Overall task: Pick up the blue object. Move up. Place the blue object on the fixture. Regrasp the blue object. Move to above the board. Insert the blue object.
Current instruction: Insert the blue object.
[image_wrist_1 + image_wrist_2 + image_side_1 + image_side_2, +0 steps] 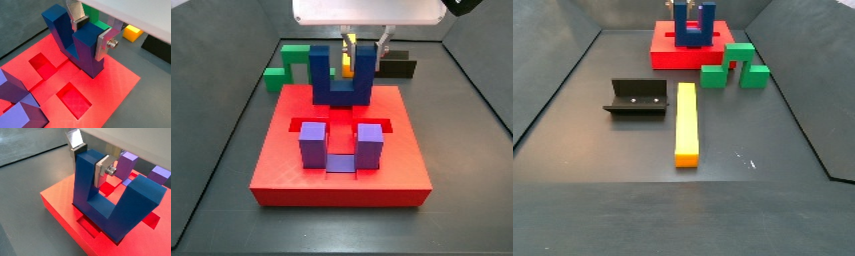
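The blue object (83, 45) is a dark blue U-shaped block standing with its prongs up. My gripper (90, 29) is shut on one prong, a silver finger on each side. It also shows in a wrist view (110, 203), where the gripper (90, 157) clamps the far prong. The block's bar is down at the top of the red board (113, 90), next to open slots (72, 100); I cannot tell if it is seated. In a side view the blue object (345, 85) stands at the board's (291, 170) back part under the gripper (366, 48). The fixture (636, 98) stands apart.
A lilac-purple U-shaped block (311, 145) sits in the board's front slot. A green block (734, 65), a long yellow bar (686, 122) and the board (667, 55) lie on the dark floor. Walls enclose the floor.
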You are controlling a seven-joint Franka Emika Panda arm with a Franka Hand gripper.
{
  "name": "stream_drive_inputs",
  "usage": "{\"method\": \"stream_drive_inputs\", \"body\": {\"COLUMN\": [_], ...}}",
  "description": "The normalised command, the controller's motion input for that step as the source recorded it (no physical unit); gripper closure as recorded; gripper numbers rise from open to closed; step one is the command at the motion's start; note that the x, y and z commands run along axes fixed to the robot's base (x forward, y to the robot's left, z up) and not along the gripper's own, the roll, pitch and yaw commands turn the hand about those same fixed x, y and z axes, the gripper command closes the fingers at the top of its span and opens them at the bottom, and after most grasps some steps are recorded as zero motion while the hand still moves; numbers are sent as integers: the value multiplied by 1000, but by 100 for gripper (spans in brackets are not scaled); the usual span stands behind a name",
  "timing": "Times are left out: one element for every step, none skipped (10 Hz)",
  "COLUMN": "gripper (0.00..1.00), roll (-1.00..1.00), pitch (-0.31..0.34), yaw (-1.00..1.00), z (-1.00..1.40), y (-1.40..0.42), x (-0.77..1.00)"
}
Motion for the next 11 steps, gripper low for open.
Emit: {"method": "stream_drive_inputs", "body": {"gripper": [100,100,100,100,100,100,100,100,100,100,100], "roll": [-173,-147,-134,-191,-216,-190,-117,-86,-36,43,6], "pitch": [-26,-7,-43,-33,-1,-17,-46,-26,-11,0,-6], "yaw": [-66,-34,0,0,0,0,0,0,0,0,0], "z": [-40,-126,-297,-357,-317,-423,-586,-537,-497,-197,0], "y": [120,109,69,0,0,0,0,83,149,0,0], "x": [0,0,31,20,0,0,123,197,229,34,0]}}
